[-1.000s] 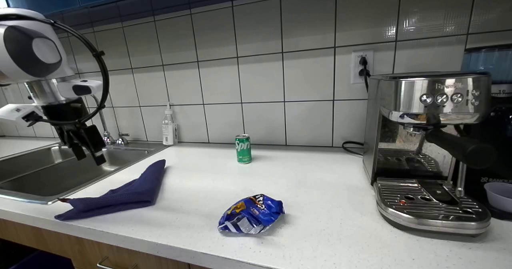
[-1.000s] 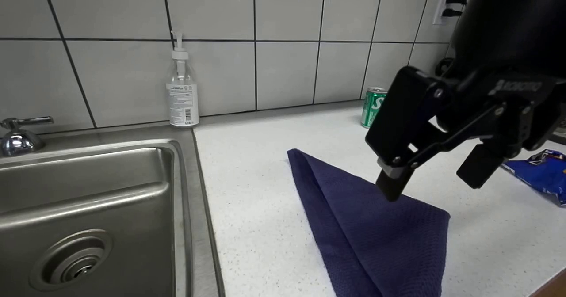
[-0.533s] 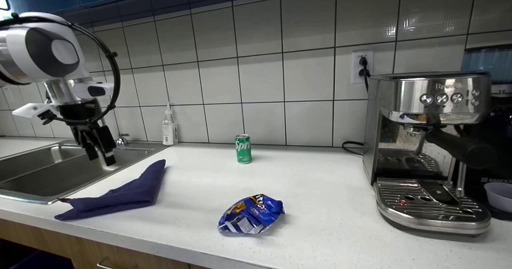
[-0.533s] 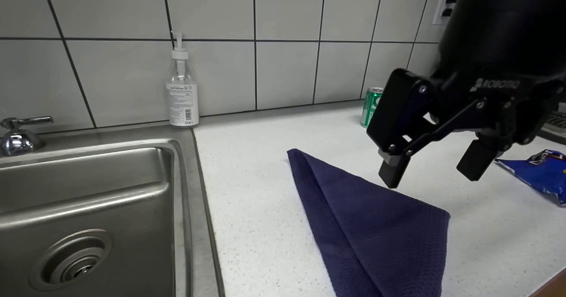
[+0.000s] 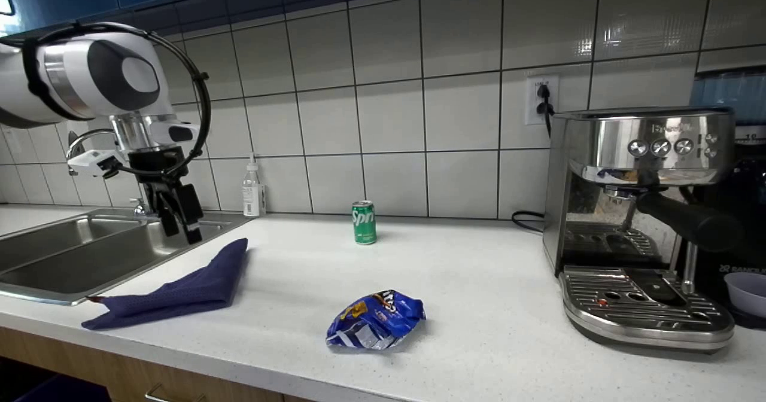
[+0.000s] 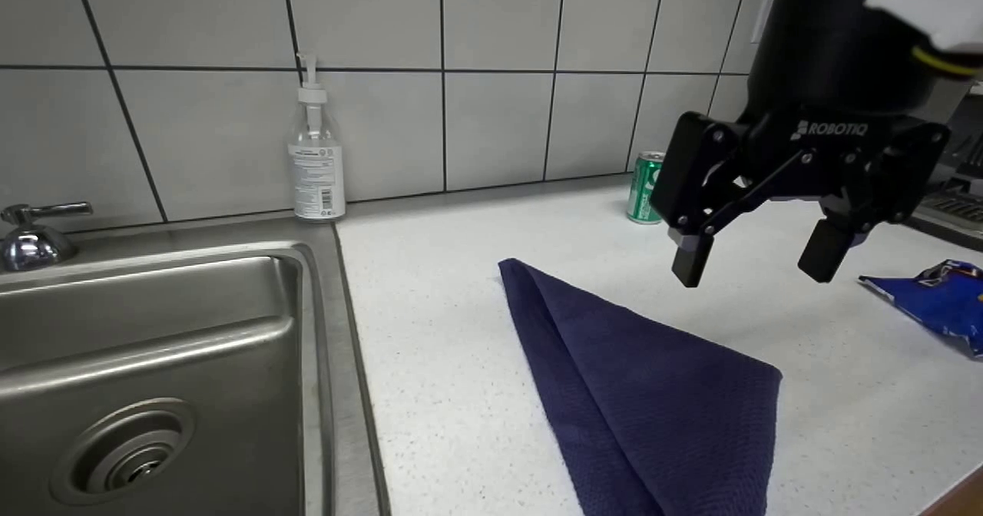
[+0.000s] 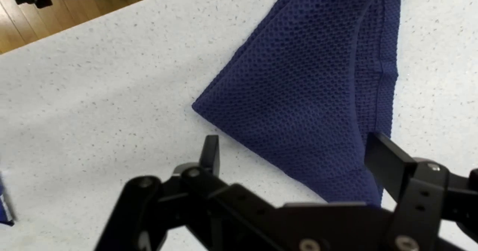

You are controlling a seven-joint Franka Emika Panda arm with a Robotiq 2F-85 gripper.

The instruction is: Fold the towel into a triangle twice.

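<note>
White counter (image 6: 430, 309) under gripper (image 6: 753, 264); sink (image 6: 253, 393) to one side of it, espresso machine (image 5: 646, 133) well apart on the opposite side. Navy towel (image 6: 660, 393) folded on the counter, lower than gripper, the two apart. Gripper released, jaws spread wide. Crinkled blue packet (image 5: 377, 323) on gripper's machine side. Green can (image 5: 364, 224) also apart from gripper, nearer it than the machine is.

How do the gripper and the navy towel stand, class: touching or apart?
Apart. In both exterior views, the open gripper hangs clear of the towel, with white counter showing between them.
</note>
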